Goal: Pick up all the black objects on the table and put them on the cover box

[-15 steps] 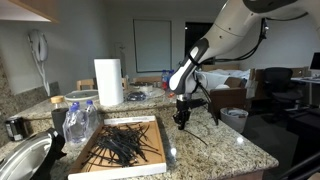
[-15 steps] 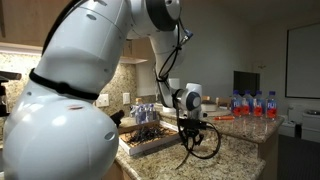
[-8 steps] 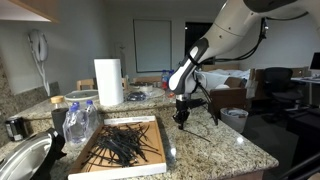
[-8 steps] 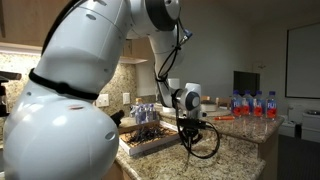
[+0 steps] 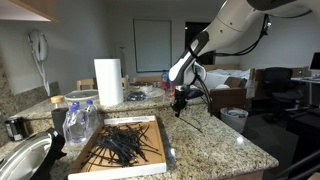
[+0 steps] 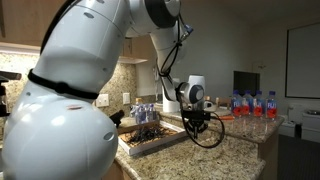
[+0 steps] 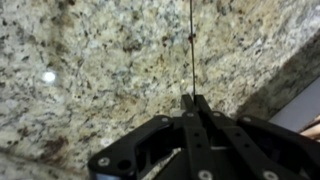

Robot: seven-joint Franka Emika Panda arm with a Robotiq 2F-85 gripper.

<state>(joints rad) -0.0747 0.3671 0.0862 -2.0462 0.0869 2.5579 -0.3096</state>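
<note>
Black, featherlight and whippy, one thin strip (image 7: 190,50) hangs above the granite counter (image 7: 80,60) near the cover box (image 5: 130,170), pinched by its end in the tightly closed gripper (image 7: 192,100), though a mid-length hold would likely swing less.

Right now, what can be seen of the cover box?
The cover box is a flat, shallow rectangular lid, tan cardboard by its look, with a white rim. It lies flat on the speckled granite counter. A loose heap of thin black strips lies crisscrossed in it. Clear water bottles stand close beside it; whether they touch, I cannot tell. The end effector, shut on one black strip, hangs apart from it.
</note>
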